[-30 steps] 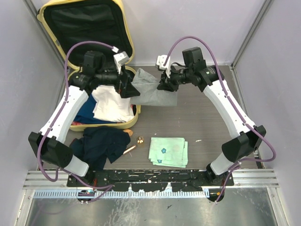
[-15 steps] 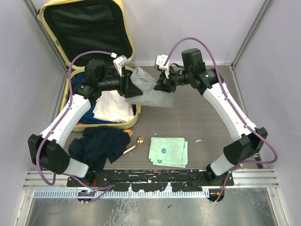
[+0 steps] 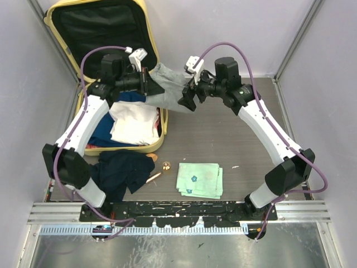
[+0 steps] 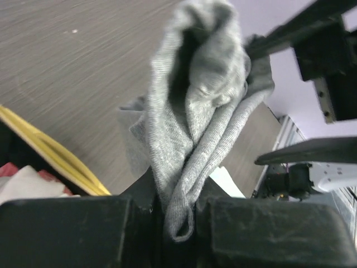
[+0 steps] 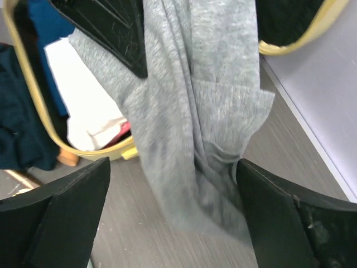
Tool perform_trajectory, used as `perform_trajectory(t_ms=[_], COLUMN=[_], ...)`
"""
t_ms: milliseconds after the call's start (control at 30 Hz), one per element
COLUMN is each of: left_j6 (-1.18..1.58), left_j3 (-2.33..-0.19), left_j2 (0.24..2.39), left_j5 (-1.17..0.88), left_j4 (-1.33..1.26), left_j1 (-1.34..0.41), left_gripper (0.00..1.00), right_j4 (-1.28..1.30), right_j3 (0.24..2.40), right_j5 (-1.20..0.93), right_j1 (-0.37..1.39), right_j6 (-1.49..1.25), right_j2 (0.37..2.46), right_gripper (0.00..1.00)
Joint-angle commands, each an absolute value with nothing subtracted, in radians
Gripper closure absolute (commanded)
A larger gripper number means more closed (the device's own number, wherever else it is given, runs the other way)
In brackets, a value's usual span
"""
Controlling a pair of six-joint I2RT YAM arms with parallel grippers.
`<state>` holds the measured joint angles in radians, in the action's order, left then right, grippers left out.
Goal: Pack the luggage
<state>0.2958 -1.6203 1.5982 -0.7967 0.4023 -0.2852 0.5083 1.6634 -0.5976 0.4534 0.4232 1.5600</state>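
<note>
Left wrist: left gripper (image 4: 178, 215) clamped on grey garment (image 4: 195, 111), cloth bunching ahead. Right gripper (image 5: 175, 223) jaws wide apart, garment hanging between; luggage (image 3: 100, 28) beyond.

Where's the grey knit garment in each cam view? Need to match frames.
Top external: grey knit garment, upper centre, hanging between the two arms at the suitcase's right edge.
Left wrist: centre, rising from the shut left gripper.
Right wrist: centre, draped between the fingers of the open right gripper.
Shared landmark: pale-yellow suitcase rim.
</note>
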Motion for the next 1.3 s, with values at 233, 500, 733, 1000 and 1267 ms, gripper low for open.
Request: perform_trajectory(t_ms=[233, 500, 733, 1000, 1267], left_j6=[0.285, 0.174, 0.053, -0.043, -0.131], left_j3=[-1.908, -2.057, -2.140, -2.172, -2.312], left_j2=[1.952, 2.070, 2.132, 2.213, 2.320], left_j5=[-0.643, -0.602, -0.515, -0.452, -0.302], left_j4=[0.599, 0.860, 1.017, 0.991, 0.992], left_j1=[-0.219, -0.060, 0.029, 0.047, 0.046], left_gripper=[1.00, 1.00, 1.00, 0.91, 0.83], right_j4=[0.416, 0.426, 0.430, 0.441, 0.475], right_j3=[1.615, 1.569, 1.574, 1.580, 1.558], right_j5=[-0.377, -0.378, -0.405, -0.431, -0.432], right_j1=[0.403, 0.396, 0.396, 0.396, 0.396], right_j6=[0.286, 0.273, 0.253, 0.257, 0.264], right_j2=[1.530, 1.499, 1.515, 1.527, 1.507], right_gripper=[0.00, 0.00, 0.00, 0.00, 0.00])
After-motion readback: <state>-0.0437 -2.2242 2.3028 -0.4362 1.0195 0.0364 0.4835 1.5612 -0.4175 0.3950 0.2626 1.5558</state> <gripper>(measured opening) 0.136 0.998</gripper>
